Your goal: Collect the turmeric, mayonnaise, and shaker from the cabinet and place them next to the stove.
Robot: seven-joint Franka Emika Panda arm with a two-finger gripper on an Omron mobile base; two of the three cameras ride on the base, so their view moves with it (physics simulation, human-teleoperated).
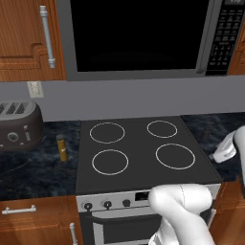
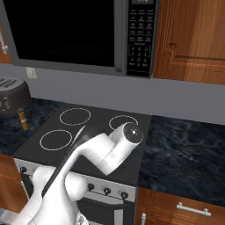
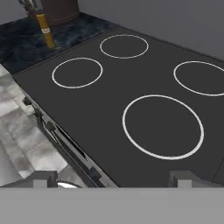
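On the dark marbled worktop point(image 1: 38, 167) at about nine o'clock from the stove point(image 1: 143, 153), the turmeric point(image 1: 61, 147) stands upright, just beside the cooktop's left edge and close in front of a dark toaster point(image 1: 19, 125). From the hand view the same slim yellow bottle sits at roughly eleven o'clock, near the far corner of the glass. Tool point(image 3: 111, 177): fingers spread wide, nothing between them, hovering low over the front of the cooktop with the ringed burners ahead. Judgement: one item of three looks placed; mayonnaise and shaker are not to be seen on the worktop, so the step in hand is likely to go back to the wall cabinet for the next one. A black microwave point(image 1: 139, 36) hangs directly above the stove at twelve o'clock, with reddish-brown wall cabinet doors point(image 2: 193, 39) on either side of it; which one holds the remaining items cannot be told. To do this step well: lift the arm clear before swinging, since the microwave's underside is close overhead; keep the sweep away from nine o'clock so the standing bottle is not clipped; keep the fingers apart on approach and line them squarely either side of the jar before closing. Risk: the tall thin bottle would tip easily if brushed.
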